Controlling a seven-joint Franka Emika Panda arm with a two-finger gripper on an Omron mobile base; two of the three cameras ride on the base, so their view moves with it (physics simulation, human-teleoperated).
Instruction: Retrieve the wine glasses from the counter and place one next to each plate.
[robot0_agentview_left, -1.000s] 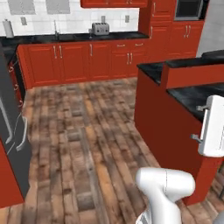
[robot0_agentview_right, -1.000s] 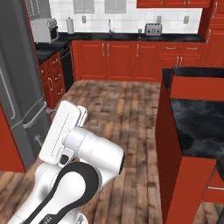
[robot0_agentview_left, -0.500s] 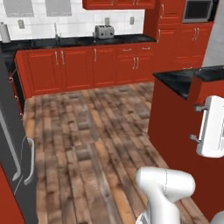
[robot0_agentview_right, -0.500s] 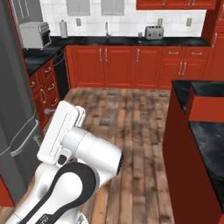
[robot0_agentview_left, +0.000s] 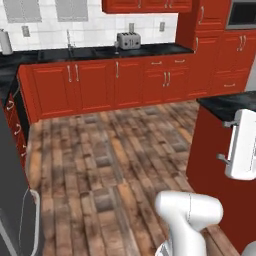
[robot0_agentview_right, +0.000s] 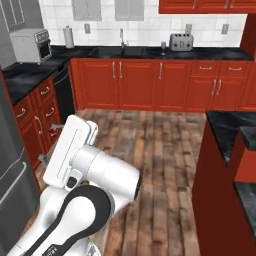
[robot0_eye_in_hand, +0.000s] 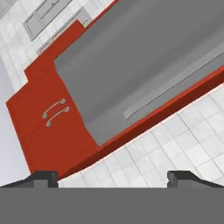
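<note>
Facing the long black marbled counter (robot0_agentview_right: 150, 51) across the floor, the jaws (robot0_eye_in_hand: 112, 177) stood released, holding nothing; one small clear wine glass (robot0_agentview_right: 163, 47) stood near the silver toaster (robot0_agentview_right: 181, 42), far ahead.

you see red cabinet doors (robot0_agentview_left: 105, 85) under a black marbled counter (robot0_agentview_left: 145, 50), a silver toaster (robot0_agentview_left: 128, 40), white tiled wall (robot0_agentview_right: 145, 30) and brown patchy plank floor (robot0_agentview_left: 100, 155).
</note>
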